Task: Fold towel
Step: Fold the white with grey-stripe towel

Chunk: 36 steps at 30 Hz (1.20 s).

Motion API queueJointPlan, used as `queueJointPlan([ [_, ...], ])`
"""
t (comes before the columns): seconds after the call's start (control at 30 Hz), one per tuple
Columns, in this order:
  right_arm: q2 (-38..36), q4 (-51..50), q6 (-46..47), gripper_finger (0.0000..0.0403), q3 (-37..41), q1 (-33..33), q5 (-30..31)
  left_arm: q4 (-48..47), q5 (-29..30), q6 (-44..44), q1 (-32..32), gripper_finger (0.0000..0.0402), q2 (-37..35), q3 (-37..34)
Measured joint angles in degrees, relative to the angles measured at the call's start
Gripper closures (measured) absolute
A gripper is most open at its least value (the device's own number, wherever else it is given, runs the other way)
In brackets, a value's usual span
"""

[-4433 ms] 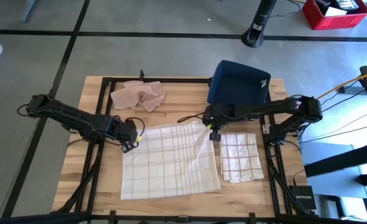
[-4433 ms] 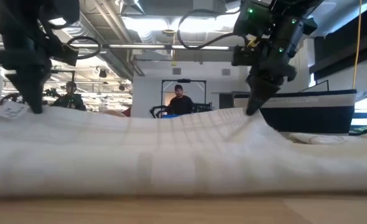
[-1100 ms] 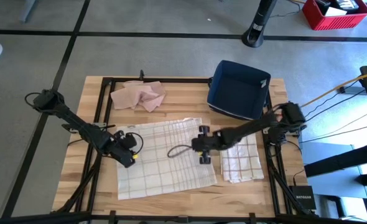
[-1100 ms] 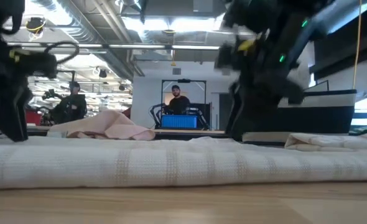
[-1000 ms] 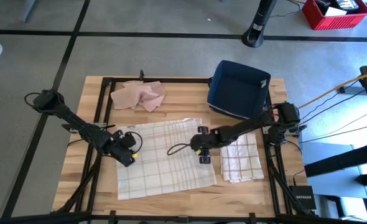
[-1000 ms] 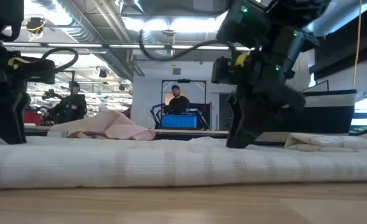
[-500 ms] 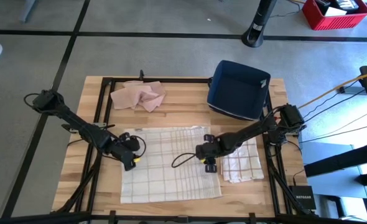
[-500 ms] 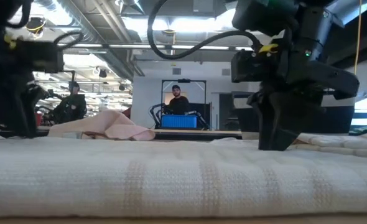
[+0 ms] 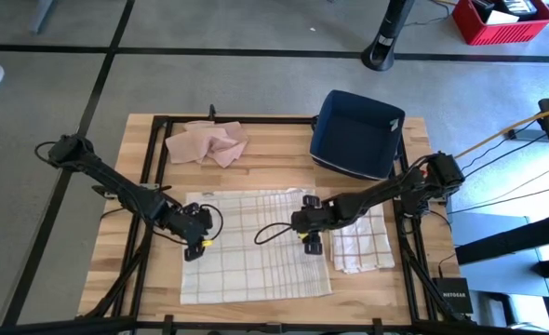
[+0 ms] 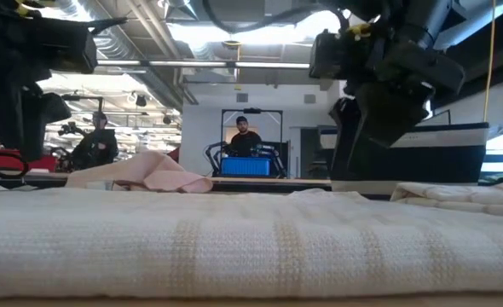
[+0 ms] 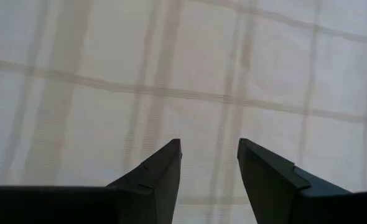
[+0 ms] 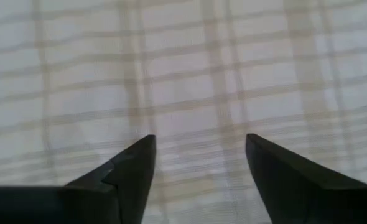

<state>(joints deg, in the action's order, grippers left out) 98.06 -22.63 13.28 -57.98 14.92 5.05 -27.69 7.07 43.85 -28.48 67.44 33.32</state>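
A white towel (image 9: 256, 251) with tan checks lies spread flat across the middle of the table, filling the foreground in the low view (image 10: 251, 243). My left gripper (image 9: 194, 249) stands open low over its left edge; the left wrist view shows only flat cloth (image 11: 171, 68) past the fingers (image 11: 208, 144). My right gripper (image 9: 314, 246) stands open low over the towel's right edge, its fingers (image 12: 201, 138) wide apart with flat cloth (image 12: 183, 62) beyond them. My left gripper points down at the towel near its left edge, with nothing between its fingers; whether the fingertips rest on the cloth I cannot tell. My right gripper points down at the towel near its right edge, likewise with nothing between its fingers; touch I cannot tell.
A folded checked towel (image 9: 360, 237) lies just right of the spread one. A crumpled pink cloth (image 9: 207, 142) sits at the far left, a dark blue bin (image 9: 358, 130) at the far right. People stand in the room behind the table (image 10: 245, 136).
Both grippers have gone toward the table's near edge, and the towel has slid with them, now flat, a little nearer. My right gripper has opened.
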Motion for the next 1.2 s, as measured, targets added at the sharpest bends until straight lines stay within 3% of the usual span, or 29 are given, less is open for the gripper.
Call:
queueJointPlan([
  [0.27, 0.3, -0.2, 0.0, 0.0099, 0.0, 0.1, -0.1, 0.2, -0.7, -2.6, -2.2, 0.0200, 1.7, 0.0],
  [0.6, 0.4, 0.3, -0.2, 0.0102, 0.0, 0.1, 0.9, 1.3, -0.5, 4.6, -12.7, 0.0192, 7.8, 1.8],
  [0.8, 1.2, 0.4, -0.3, 0.0102, 0.0, 0.1, 0.7, -2.1, 4.1, 6.7, -13.6, 0.0192, 14.1, 2.0],
  [1.2, -0.4, -6.4, -1.3, 0.0102, 0.0, 0.1, -9.7, -3.1, 3.4, 7.0, -13.7, 0.0192, 16.5, 2.0],
])
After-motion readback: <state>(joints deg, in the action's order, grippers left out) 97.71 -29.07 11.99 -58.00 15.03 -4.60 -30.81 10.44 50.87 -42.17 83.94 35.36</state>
